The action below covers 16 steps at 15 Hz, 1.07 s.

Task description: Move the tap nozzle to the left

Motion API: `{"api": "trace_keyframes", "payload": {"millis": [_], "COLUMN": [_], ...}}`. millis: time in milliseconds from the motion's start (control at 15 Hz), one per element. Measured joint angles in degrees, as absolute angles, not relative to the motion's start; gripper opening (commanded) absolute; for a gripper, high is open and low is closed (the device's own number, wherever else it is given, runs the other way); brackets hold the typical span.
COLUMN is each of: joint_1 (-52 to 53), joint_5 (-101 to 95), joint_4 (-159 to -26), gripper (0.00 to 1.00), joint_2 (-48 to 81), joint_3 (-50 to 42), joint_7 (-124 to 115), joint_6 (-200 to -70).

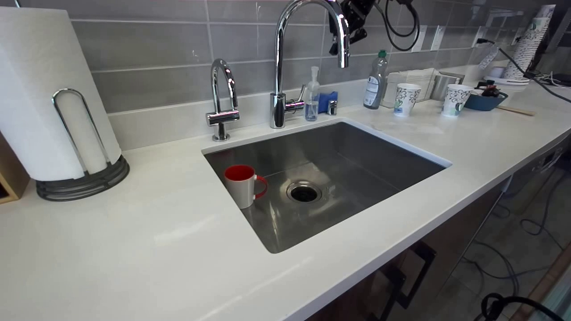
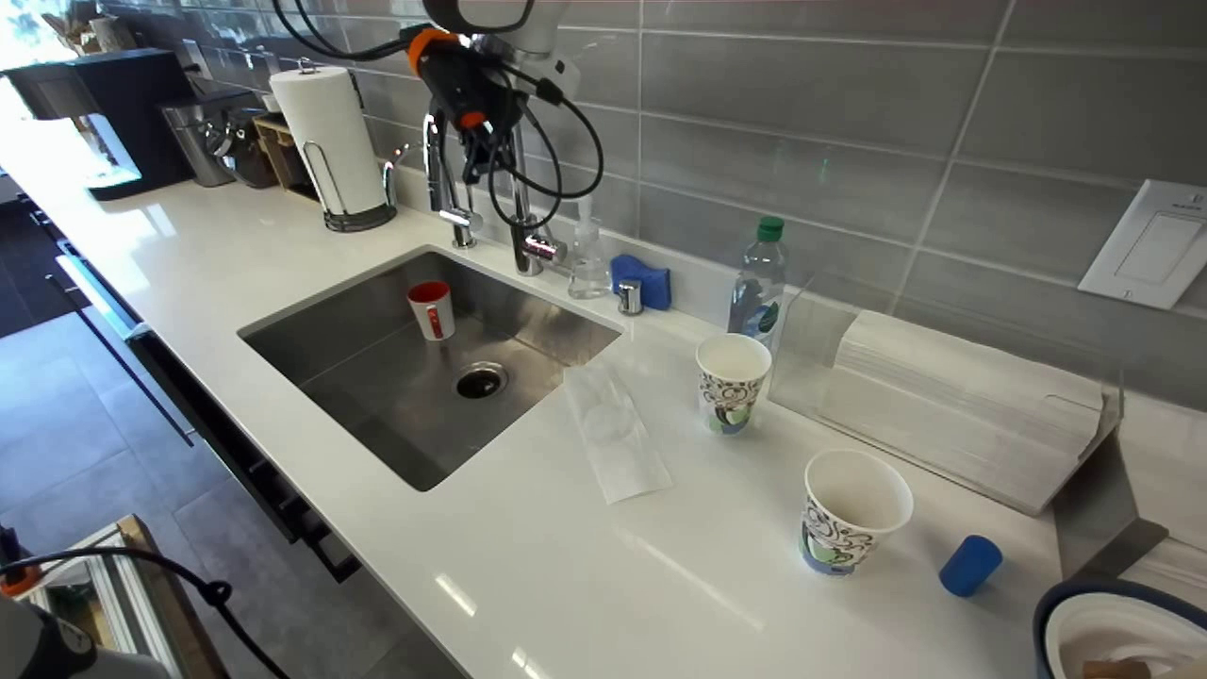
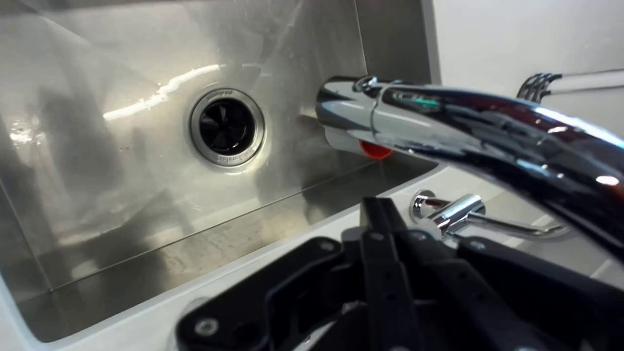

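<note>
Chrome tap nozzle arches over the sink, just beside the hand.
Its fingers stand together; in the wrist view, a visible gap separates their tips from the nozzle.

We find ourselves in a kitchen, though whether home or office we cannot tell. A steel sink with a round drain is set into the long white bench, with a tall chrome tap and a shorter tap between it and the grey wall tiles. We see a red-and-white mug in the sink, and on the bench a roll of paper towels, a green-capped bottle and patterned paper cups. Dark-handled cupboards run beneath.
</note>
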<state>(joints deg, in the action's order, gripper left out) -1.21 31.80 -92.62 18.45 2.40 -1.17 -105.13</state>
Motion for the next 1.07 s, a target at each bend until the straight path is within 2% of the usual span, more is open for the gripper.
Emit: {"api": "trace_keyframes", "payload": {"millis": [400,1067], "joint_1": [2.58,7.25], "joint_5": [29.81,28.23], "joint_4": [-96.21,-97.61], "gripper": [0.0,0.0], "joint_2": [16.99,17.12], "joint_3": [5.32,8.93], "joint_7": [2.6,4.85], "joint_6": [-105.87,-114.09]}}
